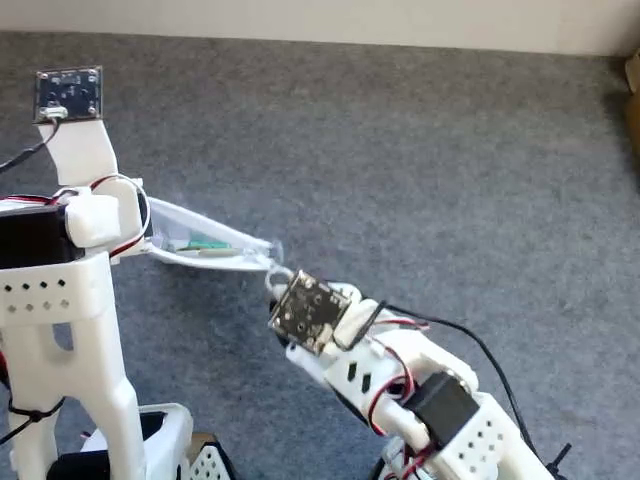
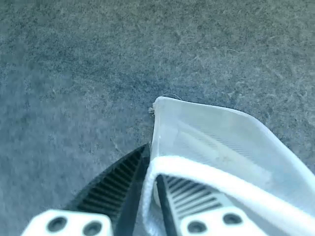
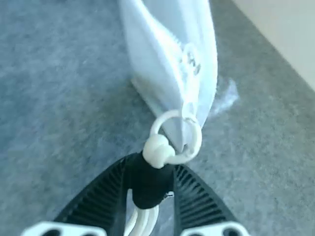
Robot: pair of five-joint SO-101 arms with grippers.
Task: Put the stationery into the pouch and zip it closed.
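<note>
While both arms grip it, your pouch [image 1: 228, 253] hangs stretched between them, well above the grey mat [image 1: 450, 150].
Your left gripper [image 2: 151, 169] has its jaws nearly closed, pinching the pouch's white rim. Your right gripper [image 3: 152, 172] is clamped tight on the pull cord [image 3: 147, 184], whose knot sits at the ring [image 3: 175, 140] on the zip end. A green item [image 1: 205, 241] shows inside through the clear side.
</note>
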